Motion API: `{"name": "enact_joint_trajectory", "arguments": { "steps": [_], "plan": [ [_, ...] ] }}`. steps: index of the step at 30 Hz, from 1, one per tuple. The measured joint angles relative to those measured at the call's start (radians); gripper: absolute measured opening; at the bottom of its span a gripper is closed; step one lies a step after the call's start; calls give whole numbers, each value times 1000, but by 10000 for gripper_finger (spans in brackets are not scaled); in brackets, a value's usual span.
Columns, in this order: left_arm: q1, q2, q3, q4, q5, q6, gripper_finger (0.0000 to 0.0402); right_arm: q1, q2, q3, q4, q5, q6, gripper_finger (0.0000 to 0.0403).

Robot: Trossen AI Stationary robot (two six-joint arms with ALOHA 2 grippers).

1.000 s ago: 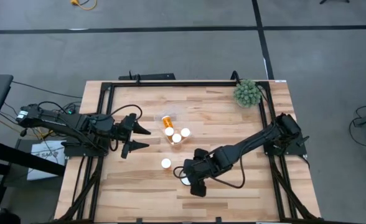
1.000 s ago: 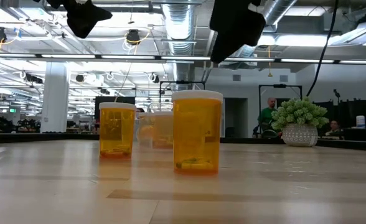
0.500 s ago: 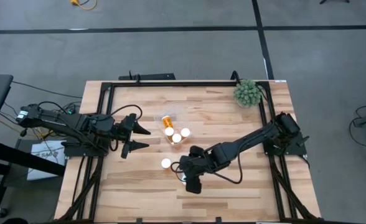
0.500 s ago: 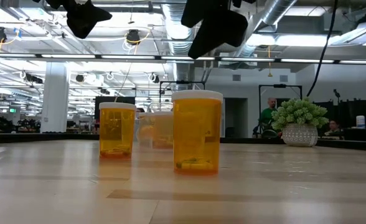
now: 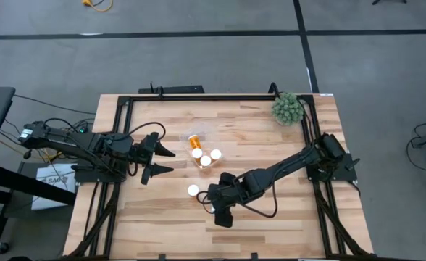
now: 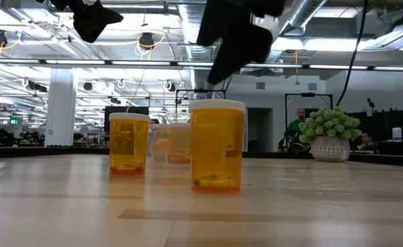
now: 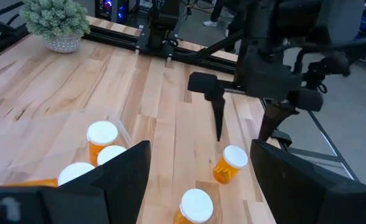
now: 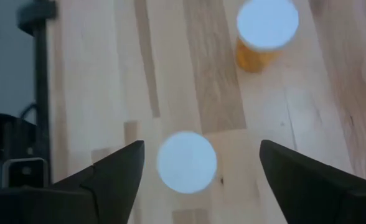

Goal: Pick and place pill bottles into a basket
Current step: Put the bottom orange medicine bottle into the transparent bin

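Two pill bottles (image 5: 193, 190) stood loose on the worktop (image 5: 271, 225) near the basket (image 5: 202, 148), and the right tool (image 8: 177, 163), wide open and empty above one, needed centring over its cap before descending.

High view: straight down, far, whole table (image 5: 162, 217) mid-frame. Low view: table-top height, level, close on two standing pill bottles (image 6: 217, 145). Wrist views look along and down; both share those bottles.
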Motion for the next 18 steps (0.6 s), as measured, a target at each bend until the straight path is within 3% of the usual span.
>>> {"name": "enact_joint_trajectory", "arguments": {
  "steps": [7,18],
  "plan": [
    [0,0,0,-3,5,-14,265,9,3,-2,-7,0,-86,343],
    [0,0,0,-8,5,-16,265,24,3,-2,-11,2,-276,337]
  ]
}}
